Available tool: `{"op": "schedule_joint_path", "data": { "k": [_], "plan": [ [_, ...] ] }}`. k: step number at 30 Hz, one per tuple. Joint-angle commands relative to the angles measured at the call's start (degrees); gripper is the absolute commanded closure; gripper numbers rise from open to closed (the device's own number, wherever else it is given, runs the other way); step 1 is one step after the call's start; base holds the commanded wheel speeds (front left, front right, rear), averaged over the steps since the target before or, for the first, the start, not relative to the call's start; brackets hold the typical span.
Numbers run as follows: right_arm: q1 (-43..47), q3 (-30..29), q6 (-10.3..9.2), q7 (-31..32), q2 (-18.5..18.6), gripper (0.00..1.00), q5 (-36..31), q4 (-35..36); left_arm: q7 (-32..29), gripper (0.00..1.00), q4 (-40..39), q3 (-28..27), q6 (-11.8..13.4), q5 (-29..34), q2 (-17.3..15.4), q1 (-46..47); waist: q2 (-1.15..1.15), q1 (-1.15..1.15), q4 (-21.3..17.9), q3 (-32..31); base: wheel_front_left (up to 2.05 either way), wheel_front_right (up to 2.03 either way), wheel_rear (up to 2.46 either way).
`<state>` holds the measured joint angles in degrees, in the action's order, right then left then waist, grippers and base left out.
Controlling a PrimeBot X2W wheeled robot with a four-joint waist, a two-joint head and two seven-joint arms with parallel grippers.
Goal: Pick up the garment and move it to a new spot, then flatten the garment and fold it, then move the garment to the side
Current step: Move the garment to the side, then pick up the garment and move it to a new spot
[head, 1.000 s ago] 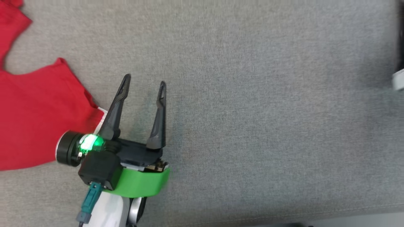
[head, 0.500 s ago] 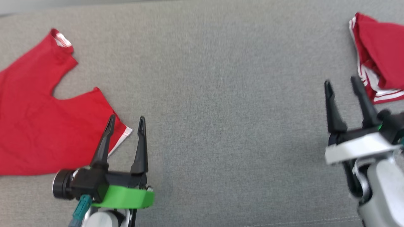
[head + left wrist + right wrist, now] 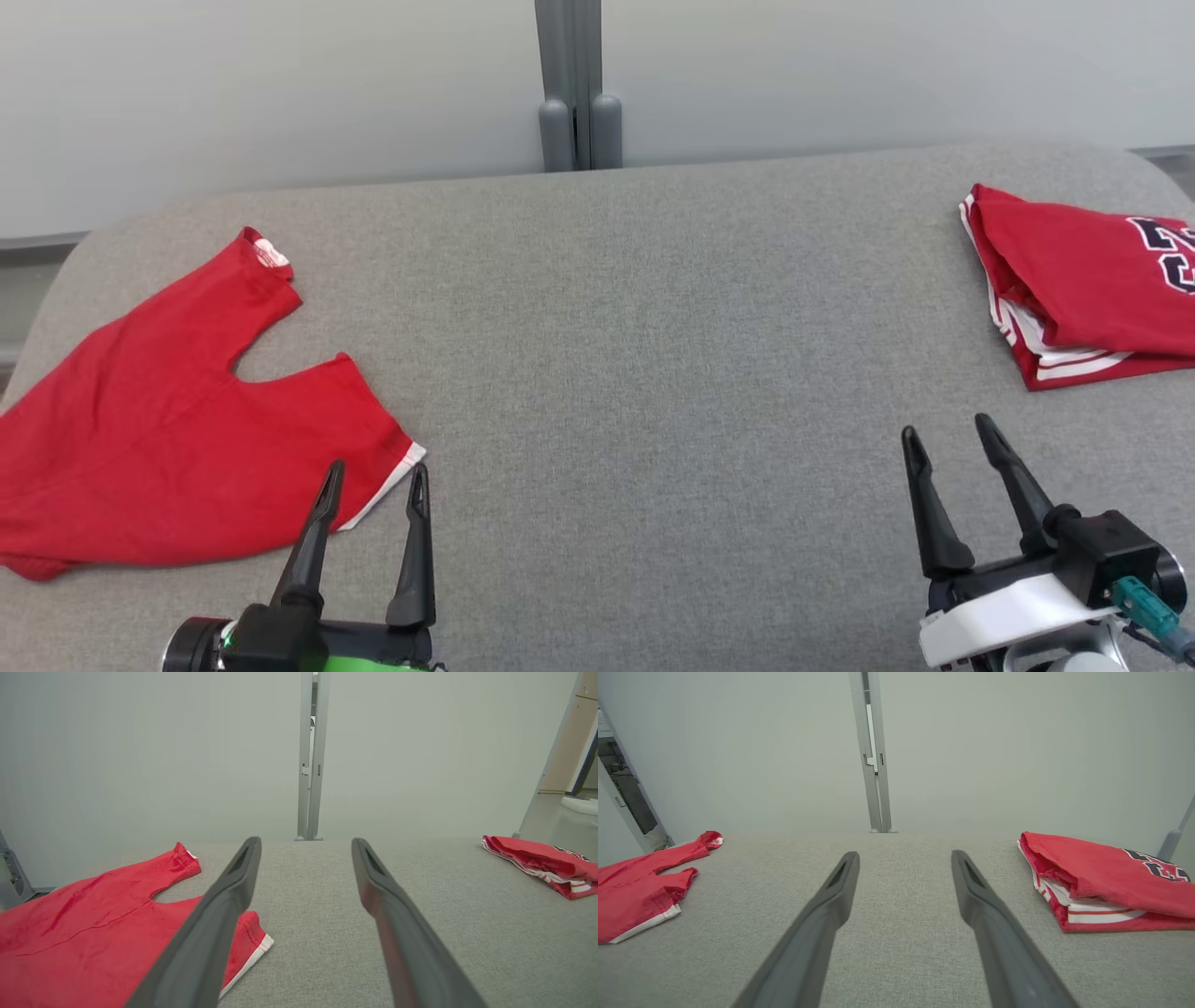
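Tilting up, the head view is widened: folded red numbered jersey (image 3: 1074, 280) is seen set aside at the grey fabric table's (image 3: 653, 373) right edge, flat red shirt (image 3: 168, 439) judged next at the left edge; left gripper (image 3: 376, 469) and right gripper (image 3: 945, 427) are held agape, empty.

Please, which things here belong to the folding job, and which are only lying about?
For the job: unfolded red garment; left gripper and right gripper, both open.
Lying about: folded red jersey, seemingly already done; grey post at the back.
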<state>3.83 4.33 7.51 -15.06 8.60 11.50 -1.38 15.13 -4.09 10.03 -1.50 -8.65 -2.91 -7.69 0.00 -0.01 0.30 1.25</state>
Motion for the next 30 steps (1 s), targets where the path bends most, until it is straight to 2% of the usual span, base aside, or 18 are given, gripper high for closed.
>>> {"op": "schedule_joint_path", "data": {
  "k": [1, 16, 30],
  "plan": [
    [1.22, 0.13, -0.04, -0.13, -0.3, 0.0, -0.55, 0.24, 0.0, 0.0, 0.06, -0.14, -0.34, 1.02, 0.0, -1.27, 0.0, 0.01, 0.34, -2.73, 0.0, 0.0, 0.0],
    [3.54, -1.41, -0.04, -0.13, -2.29, 0.0, 0.02, 0.78, 0.0, 0.0, 2.31, -1.21, -0.56, 1.8, 0.0, -2.72, 0.0, 0.01, 0.88, -3.27, 0.0, 0.0, 0.0],
    [3.78, -1.02, -0.04, -0.13, -2.27, 0.0, 0.56, 0.78, 0.0, 0.0, 3.73, -1.35, -0.36, 2.15, 0.0, -3.05, 0.0, 0.01, 0.17, -3.42, 0.0, 0.0, 0.0]
  ]
}}
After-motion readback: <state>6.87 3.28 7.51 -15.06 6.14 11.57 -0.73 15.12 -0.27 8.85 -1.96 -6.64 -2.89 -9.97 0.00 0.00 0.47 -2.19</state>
